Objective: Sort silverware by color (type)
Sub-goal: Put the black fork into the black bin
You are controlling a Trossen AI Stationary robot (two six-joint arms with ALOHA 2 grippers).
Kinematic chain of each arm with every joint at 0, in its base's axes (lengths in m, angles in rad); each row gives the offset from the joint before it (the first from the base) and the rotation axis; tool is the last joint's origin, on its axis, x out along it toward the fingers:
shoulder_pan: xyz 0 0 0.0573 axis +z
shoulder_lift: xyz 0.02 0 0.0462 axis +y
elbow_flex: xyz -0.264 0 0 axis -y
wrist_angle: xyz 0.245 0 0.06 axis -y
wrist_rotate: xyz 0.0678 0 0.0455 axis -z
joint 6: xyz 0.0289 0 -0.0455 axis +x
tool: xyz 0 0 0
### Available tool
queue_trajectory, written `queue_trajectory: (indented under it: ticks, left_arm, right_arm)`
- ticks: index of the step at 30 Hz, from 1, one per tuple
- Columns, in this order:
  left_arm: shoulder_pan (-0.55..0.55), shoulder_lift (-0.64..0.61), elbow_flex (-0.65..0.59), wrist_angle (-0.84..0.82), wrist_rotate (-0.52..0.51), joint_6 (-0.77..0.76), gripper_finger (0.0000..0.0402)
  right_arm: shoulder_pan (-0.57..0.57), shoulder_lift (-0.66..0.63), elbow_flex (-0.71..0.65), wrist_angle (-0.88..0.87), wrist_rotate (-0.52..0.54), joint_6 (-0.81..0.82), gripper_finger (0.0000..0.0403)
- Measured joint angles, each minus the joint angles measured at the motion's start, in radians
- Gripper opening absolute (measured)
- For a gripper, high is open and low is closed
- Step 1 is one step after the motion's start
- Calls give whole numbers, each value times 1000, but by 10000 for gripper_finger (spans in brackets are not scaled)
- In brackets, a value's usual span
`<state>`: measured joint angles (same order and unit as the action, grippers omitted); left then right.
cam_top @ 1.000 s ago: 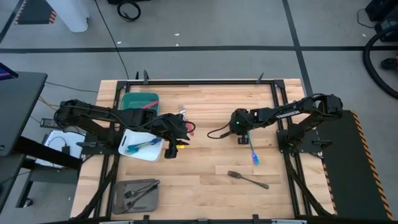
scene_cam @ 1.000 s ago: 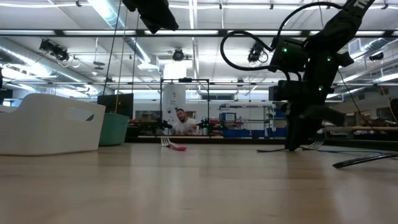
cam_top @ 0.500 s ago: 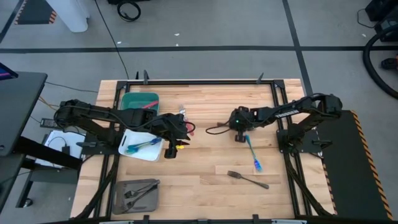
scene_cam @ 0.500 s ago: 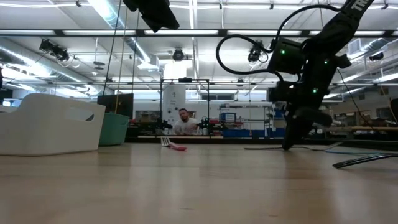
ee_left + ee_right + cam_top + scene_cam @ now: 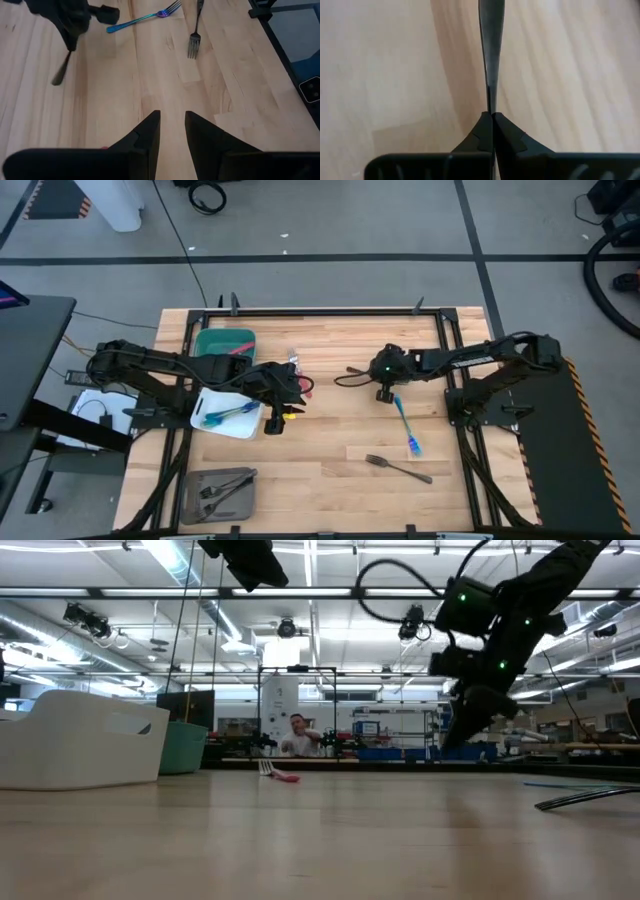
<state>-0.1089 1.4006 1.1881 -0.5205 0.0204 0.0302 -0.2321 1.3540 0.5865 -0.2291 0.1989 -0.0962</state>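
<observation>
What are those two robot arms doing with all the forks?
They are sorting silverware into bins. The right gripper is shut on a dark grey utensil above the middle of the table. The left gripper waits open near the white bin. A blue fork and a grey fork lie unsorted.

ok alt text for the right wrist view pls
The right gripper is shut on the narrow neck of a slim dark grey metal utensil, which extends straight ahead over the light wooden table.
</observation>
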Motion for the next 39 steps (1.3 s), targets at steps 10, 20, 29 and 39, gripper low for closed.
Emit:
queue_trajectory:
  ticks: [10, 20, 29, 39]
  left_arm:
    - [1, 11, 0, 5, -135, -44, 100]
    - [24, 110, -1, 222, -234, -125, 100]
    - [119, 186, -1, 487, -498, -128, 100]
    - [193, 185, 0, 611, -368, -207, 100]
  right_arm:
    - [25, -240, 1, 35, -30, 27, 5]
    - [136, -384, 3, 290, 15, -26, 6]
    - [202, -355, 3, 436, 370, -214, 6]
    - [254, -244, 2, 599, 545, -290, 7]
